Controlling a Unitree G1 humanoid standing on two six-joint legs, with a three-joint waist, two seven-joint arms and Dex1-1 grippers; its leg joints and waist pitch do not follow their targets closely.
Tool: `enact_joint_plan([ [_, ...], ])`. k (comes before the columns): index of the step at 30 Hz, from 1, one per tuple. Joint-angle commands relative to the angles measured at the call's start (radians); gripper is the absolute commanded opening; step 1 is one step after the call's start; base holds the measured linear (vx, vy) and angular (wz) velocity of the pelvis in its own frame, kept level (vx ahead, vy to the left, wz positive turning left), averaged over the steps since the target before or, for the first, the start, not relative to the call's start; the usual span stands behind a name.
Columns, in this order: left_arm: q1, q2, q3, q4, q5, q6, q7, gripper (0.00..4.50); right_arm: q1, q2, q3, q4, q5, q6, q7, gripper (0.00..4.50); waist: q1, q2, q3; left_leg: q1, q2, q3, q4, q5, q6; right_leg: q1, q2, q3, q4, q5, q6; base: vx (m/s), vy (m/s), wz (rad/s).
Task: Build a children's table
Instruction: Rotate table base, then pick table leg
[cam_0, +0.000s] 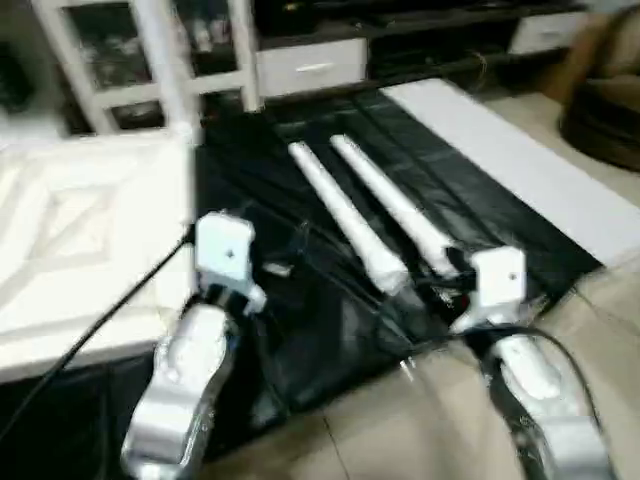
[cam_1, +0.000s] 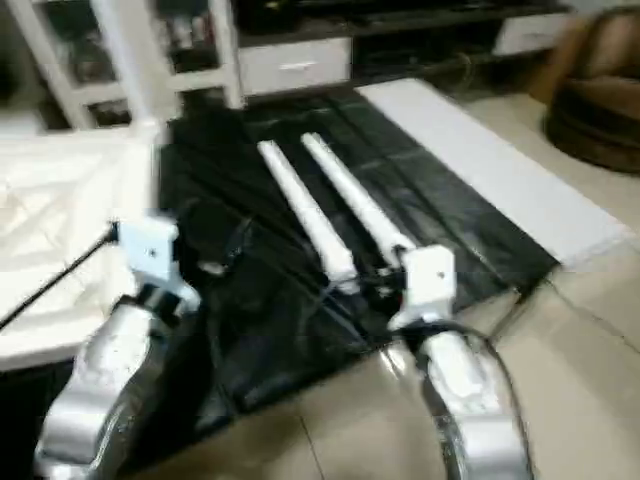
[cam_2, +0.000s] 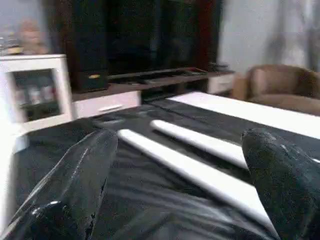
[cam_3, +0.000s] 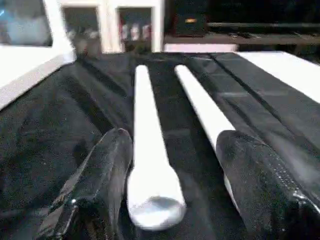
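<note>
Two legs (cam_3: 150, 150) look light, stiff, probably slippery; the wide right gripper (cam_3: 172, 185) should grasp the thick end.

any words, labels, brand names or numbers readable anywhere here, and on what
None can be read.
White tapered tube legs on the black sheet: plain, no marking seen.
White ribbed plastic table top: no text seen.
White square blocks on the wrists: no legible mark.
Small orange mark on the dark cabinet: too blurred to read.
Items behind the white cabinet's glass doors: too small and blurred to read.
</note>
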Motion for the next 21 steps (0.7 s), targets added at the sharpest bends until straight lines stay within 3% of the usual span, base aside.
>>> enact_joint_plan([
  [1,0.009,0.014,0.012,-0.017,0.01,0.009,0.011,4.37,-0.032,-0.004,0.03,0.007,-0.012,0.012,0.026,3.02,-0.01,0.015,-0.047,0.078,-0.004,-0.085,-0.098,0.278,0.279,0.008,0.041,-0.039,0.001,-0.208,-0.166,0.191,-0.016,0.91],
  [2,0.011,0.014,0.012,-0.024,0.007,0.01,0.011,4.37,-0.04,-0.013,0.036,0.01,-0.017,0.013,0.035,3.02,-0.045,0.014,-0.04,0.166,0.035,-0.175,-0.119,0.227,0.369,-0.086,0.066,-0.038,0.084,-0.258,-0.088,0.214,-0.08,0.64],
  [3,0.011,0.017,0.013,-0.033,0.009,0.016,0.011,4.37,-0.054,-0.015,0.029,0.014,-0.012,0.014,0.036,3.02,-0.037,0.011,-0.052,0.226,0.078,-0.257,-0.103,0.319,0.433,-0.161,0.045,0.001,0.171,-0.26,0.04,0.214,-0.08,0.64],
  [4,0.014,0.012,0.019,-0.045,-0.018,0.023,-0.001,4.37,-0.067,-0.016,0.017,0.014,0.011,0.038,0.042,3.02,-0.045,-0.012,-0.051,0.233,0.127,-0.212,-0.102,0.484,0.272,-0.238,-0.011,0.045,0.2,-0.118,0.071,0.211,-0.112,0.36],
  [5,0.016,0.014,0.02,-0.059,-0.044,0.049,-0.018,4.37,-0.081,-0.029,0.016,0.013,0.012,0.057,0.05,3.02,-0.025,-0.032,-0.052,0.187,0.085,-0.137,-0.109,0.653,0.185,-0.253,-0.039,0.078,0.17,0.1,0.019,0.137,-0.118,0.06],
  [6,0.017,0.016,0.021,-0.069,-0.061,0.067,-0.029,4.37,-0.089,-0.04,0.016,0.01,0.011,0.07,0.056,3.02,-0.02,-0.062,-0.066,0.182,0.028,-0.111,-0.073,0.675,0.139,-0.237,-0.061,0.113,0.102,0.24,-0.036,0.137,-0.118,0.06],
  [7,0.017,0.016,0.021,-0.069,-0.062,0.068,-0.029,4.37,-0.09,-0.04,0.016,0.009,0.011,0.071,0.056,3.02,0.034,-0.126,-0.092,-0.011,-0.153,-0.009,0.064,0.427,0.065,0.005,-0.097,0.249,0.079,0.579,-0.13,0.079,-0.024,0.26],
  [8,0.016,0.022,0.02,-0.08,-0.079,0.093,-0.046,4.37,-0.108,-0.064,0.023,0.004,0.004,0.096,0.07,3.02,0.079,-0.143,-0.077,-0.09,-0.095,-0.016,0.122,0.227,-0.036,0.041,-0.149,0.307,0.085,1.271,-0.248,0.054,0.022,0.28],
  [9,0.014,0.038,0.015,-0.097,-0.104,0.115,-0.077,4.37,-0.138,-0.086,0.02,-0.008,-0.012,0.124,0.063,3.02,0.079,-0.143,-0.077,-0.09,-0.095,-0.016,0.122,0.227,-0.036,0.041,-0.149,0.307,0.085,1.271,-0.248,0.117,0.041,0.43],
  [10,0.014,0.039,0.015,-0.098,-0.105,0.116,-0.079,4.37,-0.14,-0.087,0.019,-0.009,-0.013,0.126,0.063,3.02,0.099,-0.14,-0.069,-0.091,-0.086,-0.005,0.041,0.318,-0.164,0.018,-0.057,0.194,0.144,1.882,-0.139,-0.055,0.013,0.11],
  [11,0.012,0.056,0.011,-0.116,-0.12,0.127,-0.108,4.37,-0.172,-0.103,0.006,-0.023,-0.019,0.167,0.051,3.02,0.107,-0.13,-0.066,-0.074,-0.085,-0.005,0.018,0.35,-0.172,-0.006,-0.046,0.162,0.123,1.802,-0.101,-0.215,0.001,-0.01],
  [12,0.017,0.075,0.007,-0.129,-0.14,0.164,-0.133,4.37,-0.202,-0.113,-0.017,-0.021,0.017,0.245,0.055,3.02,0.102,-0.084,-0.046,-0.056,-0.065,-0.012,-0.053,0.445,-0.168,-0.047,-0.02,0.111,0.076,1.374,-0.055,-0.278,-0.019,-0.15],
  [13,0.021,0.087,0.005,-0.134,-0.152,0.19,-0.146,4.37,-0.218,-0.119,-0.031,-0.017,0.047,0.296,0.061,3.02,0.105,-0.049,-0.049,-0.065,-0.034,-0.019,-0.082,0.454,-0.152,-0.036,-0.029,0.1,0.07,1.152,-0.038,-0.247,-0.026,-0.29],
  [14,0.023,0.094,0.004,-0.138,-0.16,0.208,-0.154,4.4,-0.229,-0.123,-0.039,-0.014,0.066,0.328,0.066,3.28,0.11,-0.02,-0.038,-0.055,0.125,-0.067,-0.109,0.254,-0.065,-0.055,-0.037,0.088,0.061,0.429,0.05,-0.067,-0.041,0.08],
  [15,0.024,0.102,0.003,-0.143,-0.166,0.221,-0.163,4.4,-0.246,-0.13,-0.054,-0.003,0.074,0.356,0.061,3.28,0.109,-0.023,-0.047,-0.022,0.179,-0.088,-0.11,0.182,-0.031,-0.069,-0.063,0.103,0.066,0.243,0.015,-0.067,-0.041,0.08],
  [16,0.024,0.106,0.002,-0.146,-0.17,0.231,-0.169,4.4,-0.257,-0.134,-0.063,0.004,0.08,0.376,0.058,3.28,0.104,-0.03,-0.031,-0.024,0.192,-0.084,-0.134,0.087,-0.025,-0.071,-0.076,0.111,0.059,0.119,-0.039,-0.008,-0.017,0.38],
  [17,0.021,0.118,0.001,-0.152,-0.173,0.245,-0.18,4.4,-0.284,-0.146,-0.084,0.027,0.086,0.407,0.051,3.35,0.111,-0.044,-0.014,-0.029,0.115,-0.007,-0.131,-0.143,-0.159,-0.069,-0.087,0.127,0.005,-0.066,-0.162,-0.068,0.034,0.21],
  [18,0.016,0.128,0.0,-0.156,-0.184,0.264,-0.193,4.4,-0.31,-0.159,-0.099,0.052,0.092,0.439,0.052,3.4,0.112,-0.055,-0.004,-0.03,0.09,0.01,-0.123,-0.198,-0.207,-0.068,-0.091,0.13,-0.013,-0.199,-0.179,-0.068,0.034,0.21],
  [19,0.016,0.128,0.0,-0.156,-0.184,0.264,-0.193,4.4,-0.31,-0.159,-0.099,0.052,0.092,0.439,0.052,3.57,0.115,-0.065,-0.004,-0.026,0.076,0.021,-0.113,-0.205,-0.233,-0.067,-0.094,0.13,-0.028,-0.333,-0.173,-0.08,0.054,0.12],
  [20,0.007,0.148,-0.005,-0.156,-0.185,0.285,-0.211,4.4,-0.338,-0.179,-0.105,0.088,0.083,0.462,0.057,3.57,0.126,-0.071,-0.008,-0.027,0.076,0.034,-0.108,-0.146,-0.236,-0.067,-0.094,0.132,-0.042,-0.454,-0.137,-0.076,0.057,0.06],
  [21,0.007,0.149,-0.005,-0.156,-0.185,0.286,-0.212,4.4,-0.339,-0.179,-0.105,0.089,0.083,0.462,0.057,3.76,0.125,-0.061,-0.01,-0.03,0.086,0.035,-0.121,-0.116,-0.241,-0.071,-0.084,0.126,-0.036,-0.439,-0.126,-0.076,0.057,0.06],
])
